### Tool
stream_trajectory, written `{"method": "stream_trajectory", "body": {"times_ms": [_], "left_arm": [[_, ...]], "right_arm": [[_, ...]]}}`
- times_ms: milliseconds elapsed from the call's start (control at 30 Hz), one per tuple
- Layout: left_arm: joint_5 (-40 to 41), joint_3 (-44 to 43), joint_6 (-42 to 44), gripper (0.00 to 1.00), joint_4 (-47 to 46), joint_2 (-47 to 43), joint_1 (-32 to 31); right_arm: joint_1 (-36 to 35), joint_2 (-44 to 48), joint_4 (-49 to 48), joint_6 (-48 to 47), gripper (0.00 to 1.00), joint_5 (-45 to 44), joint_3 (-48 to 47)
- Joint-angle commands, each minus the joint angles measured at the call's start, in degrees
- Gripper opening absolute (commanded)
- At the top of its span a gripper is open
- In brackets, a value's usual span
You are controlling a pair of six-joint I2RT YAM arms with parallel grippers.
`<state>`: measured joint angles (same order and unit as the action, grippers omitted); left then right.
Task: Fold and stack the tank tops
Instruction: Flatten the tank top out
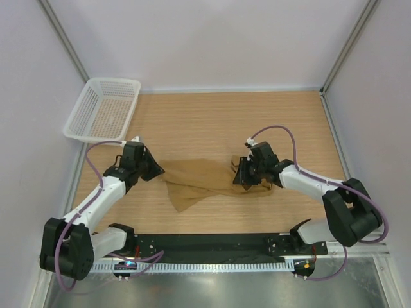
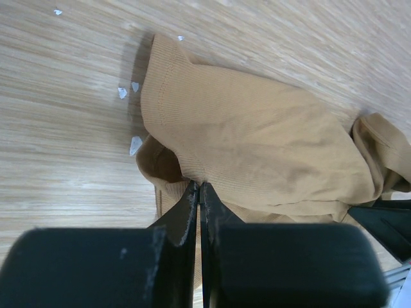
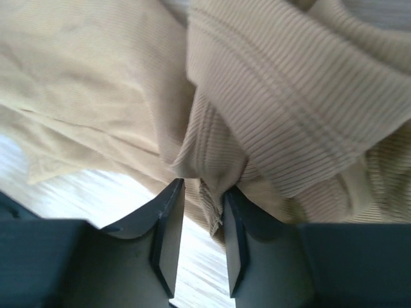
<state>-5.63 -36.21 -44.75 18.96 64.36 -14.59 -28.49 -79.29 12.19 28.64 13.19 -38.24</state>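
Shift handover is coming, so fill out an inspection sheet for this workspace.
Surface: wooden table, flat.
Job's things: one tan tank top, crumpled and not yet folded.
Clutter: small white flecks beside the top; white basket at the far left corner.
Grippers: left pincer shut on the top's edge; right pincer open, with a fold of cloth between its tips.
Cables: purple cables, looped, off the cloth.
Surroundings: plain white walls.
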Motion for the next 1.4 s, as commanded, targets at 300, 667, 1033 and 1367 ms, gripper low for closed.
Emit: {"method": "stream_trajectory", "body": {"times_ms": [300, 667, 1033, 1367], "left_arm": [[-0.3, -2.3, 0.6, 0.0, 1.0, -4.4, 0.1], [-1.0, -8.9, 1.9, 0.0, 7.8, -7.1, 0.0], [1.7, -23.6, 5.3, 0.0, 18.6, -8.1, 0.4], [-7.1, -36.6, 4.8, 0.0, 28.1, -12.6, 0.5]], "right_arm": [[0.0, 7.7, -1.2, 1.6, 0.08, 3.4, 1.9], [0.3, 14.4, 5.9, -1.6, 0.01, -4.4, -5.3], [1.2, 23.6, 9.5, -3.0, 0.01, -11.0, -12.3], [1.2, 34.1, 11.9, -8.3, 0.01, 0.9, -19.7]]}}
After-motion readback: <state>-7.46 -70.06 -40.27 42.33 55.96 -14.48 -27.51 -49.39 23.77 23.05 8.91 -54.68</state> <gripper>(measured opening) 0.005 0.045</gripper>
